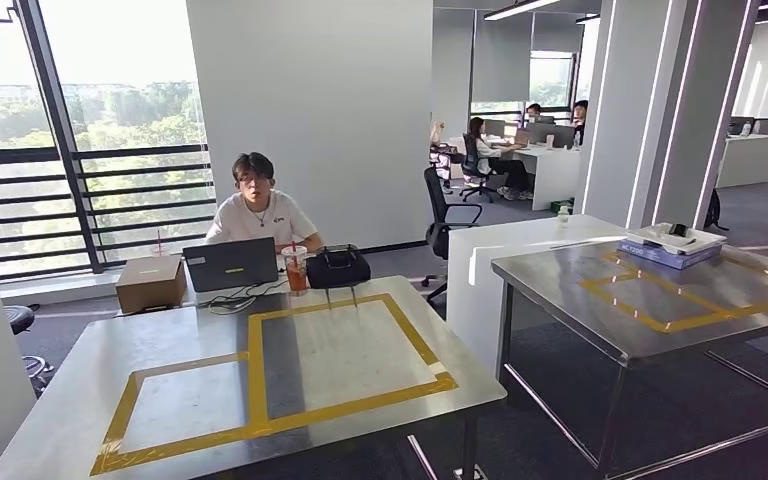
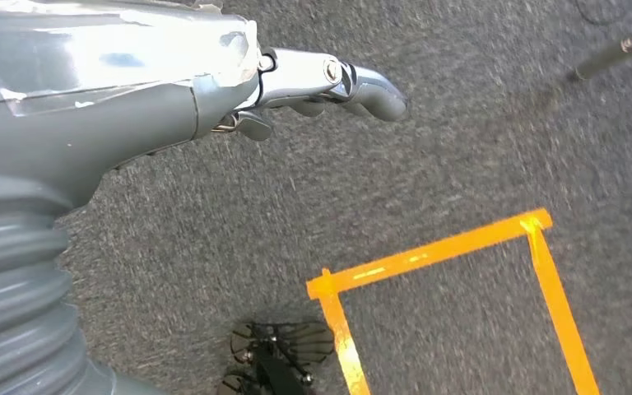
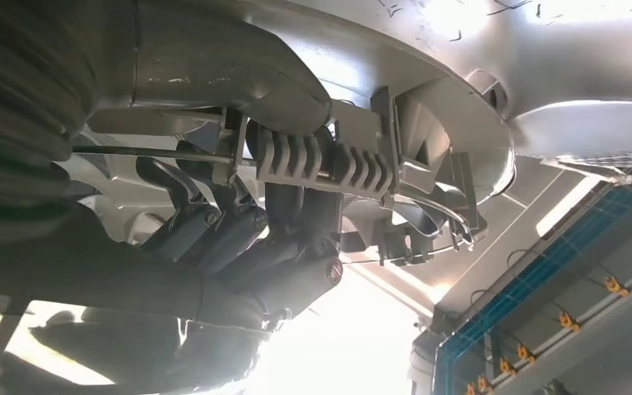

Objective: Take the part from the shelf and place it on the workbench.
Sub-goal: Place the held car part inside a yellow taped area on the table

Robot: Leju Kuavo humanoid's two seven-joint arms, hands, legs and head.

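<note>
The right hand [image 3: 239, 239], its dark fingers wrapped around a large silver-grey ribbed plastic part [image 3: 395, 123], runs out of frame at nine o'clock; the part is cut off at twelve. The steel tabletop [image 1: 60, 420] with yellow tape outlines is cropped at six.

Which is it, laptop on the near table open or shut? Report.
Open: the laptop has its lid raised, back toward the camera, a person seated behind.

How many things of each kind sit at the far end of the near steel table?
Cardboard box: 1
Laptop: 1
Drink cup: 1
Black bag: 1
Total: 4
</note>
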